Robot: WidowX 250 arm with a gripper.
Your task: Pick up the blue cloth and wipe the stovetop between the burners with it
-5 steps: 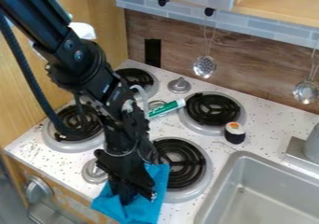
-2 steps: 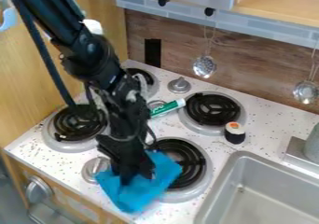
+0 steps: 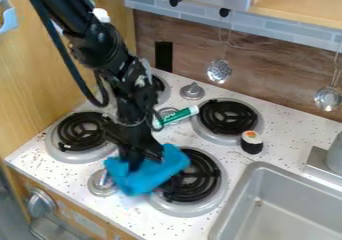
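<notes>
Over the left edge of the front burner (image 3: pixel 204 174) nearest the sink (image 3: pixel 280 204), my claw (image 3: pixel 145 165) pinches the blue cloth (image 3: pixel 148 176). Step in hand, as judged: sweeping or carrying cloth across the stovetop. Next move calls for a firm grip and low, even travel past that burner's raised coils. Versus earlier frames: cloth shifted from the burner's front-left toward its rear, now more bunched.

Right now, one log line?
tool on blue cloth | cloth overlaps front burner nearest sink | green marker farther back
</notes>
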